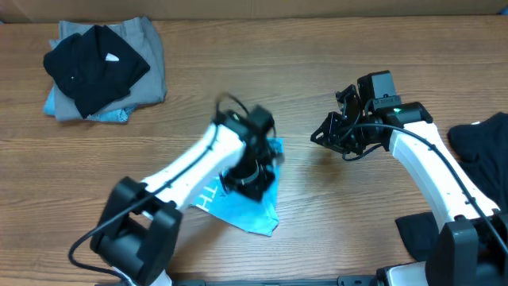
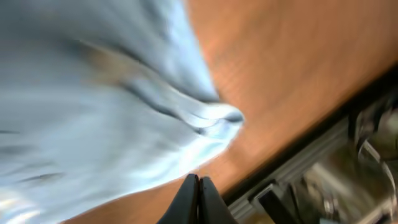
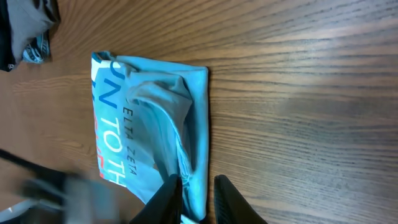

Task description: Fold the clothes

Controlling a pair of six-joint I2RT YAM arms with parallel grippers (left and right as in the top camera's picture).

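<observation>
The sky-blue T-shirt lies near the middle of the tabletop, already gathered into a compact, uneven packet, not spread flat. The right wrist view shows it roughly rectangular, with a loose ridge of cloth down its middle and its lettering along one side. The left hand is moving quickly above it, probably to carry one edge across or to press a fold. Its fingers are clenched together with their tips above the cloth's edge. Blur hides whether any fabric is caught between them.

The right hand hangs just to the right of the shirt, apart from it. It is released and holds nothing, turned toward the garment as if waiting to take a corner or pin a side.

At the far left sits a pile of clothes, black on top of grey with pale blue beneath, well apart from the work. A black garment lies at the right edge beside the right arm. Neither crowds the shirt. The main hindrance is the left arm itself, which covers much of the shirt from above, and the ridge still needs smoothing.
</observation>
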